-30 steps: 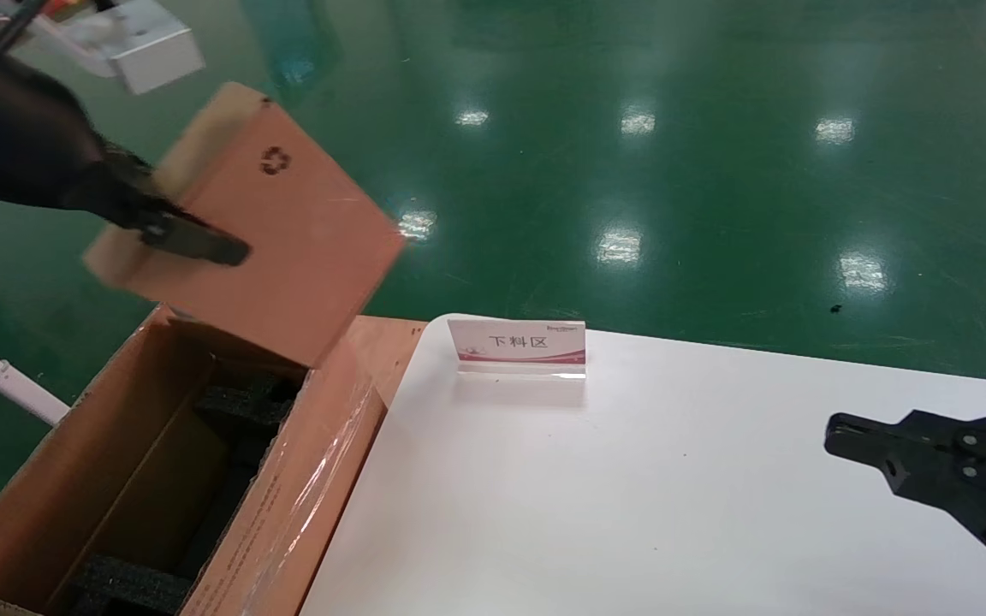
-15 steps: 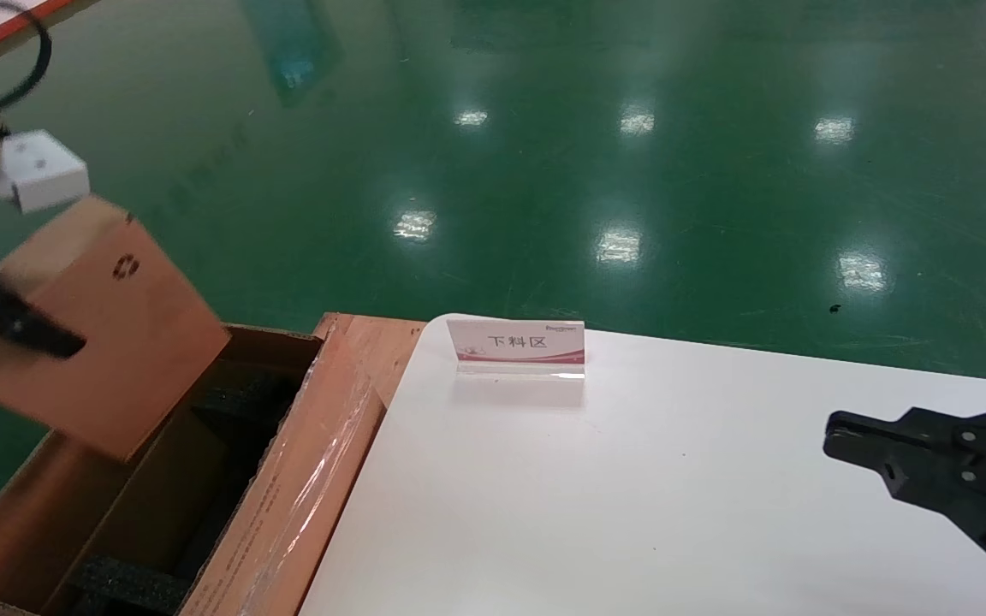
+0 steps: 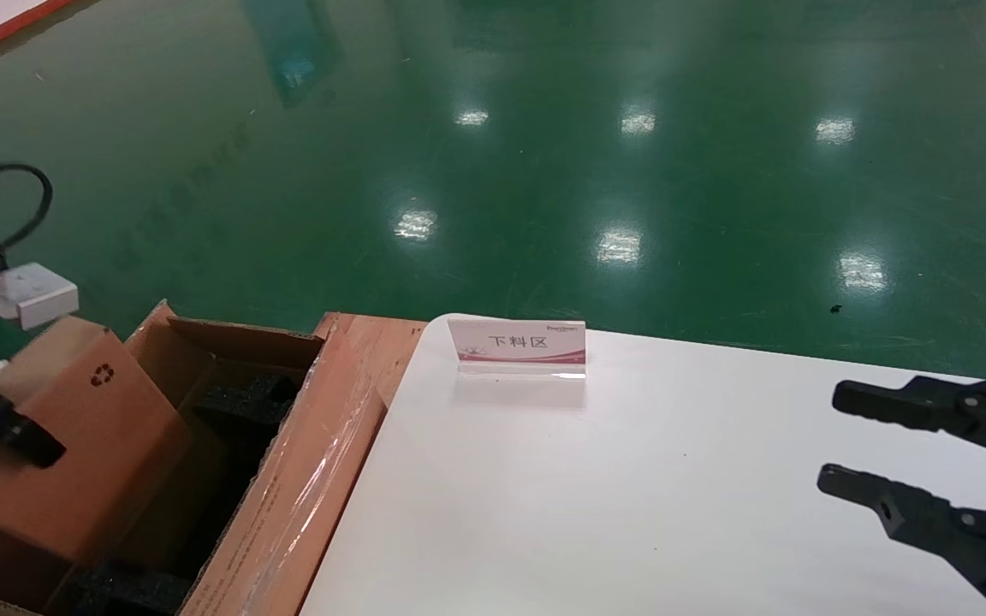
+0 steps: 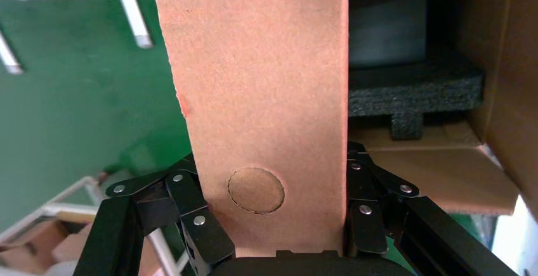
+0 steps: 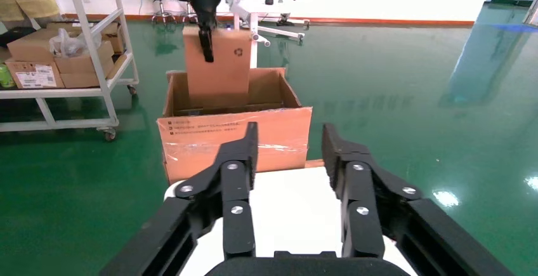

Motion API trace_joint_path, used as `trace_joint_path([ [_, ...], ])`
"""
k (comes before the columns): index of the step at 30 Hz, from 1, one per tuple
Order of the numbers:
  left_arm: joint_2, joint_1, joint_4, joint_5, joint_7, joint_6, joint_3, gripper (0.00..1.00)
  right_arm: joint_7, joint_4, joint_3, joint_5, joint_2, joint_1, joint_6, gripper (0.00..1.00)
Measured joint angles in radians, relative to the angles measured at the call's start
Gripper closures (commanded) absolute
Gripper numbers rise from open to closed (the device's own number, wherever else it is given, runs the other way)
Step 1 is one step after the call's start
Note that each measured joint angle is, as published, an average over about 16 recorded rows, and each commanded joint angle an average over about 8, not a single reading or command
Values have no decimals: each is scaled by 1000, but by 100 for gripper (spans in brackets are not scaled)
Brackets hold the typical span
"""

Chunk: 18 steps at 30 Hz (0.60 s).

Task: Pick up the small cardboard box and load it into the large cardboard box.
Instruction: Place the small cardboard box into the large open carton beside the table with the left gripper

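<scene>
1. Left gripper pinches the small cardboard box between its two black fingers, one pressed against each broad face, at the near left of the scene.
2. Held upright and slightly tilted, the small cardboard box has its lower part inside the open top of the large cardboard box, against that carton's left side; its upper part sticks out above the rim.
3. On the broad face of the small box a small black recycling symbol shows near the top; the left wrist view shows a round perforated disc on its narrow edge.
4. Right gripper hovers over the white table at the near right, its fingers partly open with nothing between them.
5. Inside the large cardboard box, black foam pads lie at the near and far ends; clear tape covers the flap next to the table, and small printed text runs along that side, too small to read.
6. Farther back on the table stands a white sign with a pink band, reading "下料区".
7. Beyond the table lies a glossy green floor; the right wrist view shows a white shelving cart with cartons beside the large box.
</scene>
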Motion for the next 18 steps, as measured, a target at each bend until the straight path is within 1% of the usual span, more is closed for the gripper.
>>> trace_joint_path([
  [7, -14, 91, 68, -31, 36, -71, 8, 100, 0, 0, 0, 0, 0, 0, 0, 0],
  [18, 4, 198, 166, -51, 76, -146, 16, 100, -1, 0, -1, 1, 0, 0, 0, 0],
])
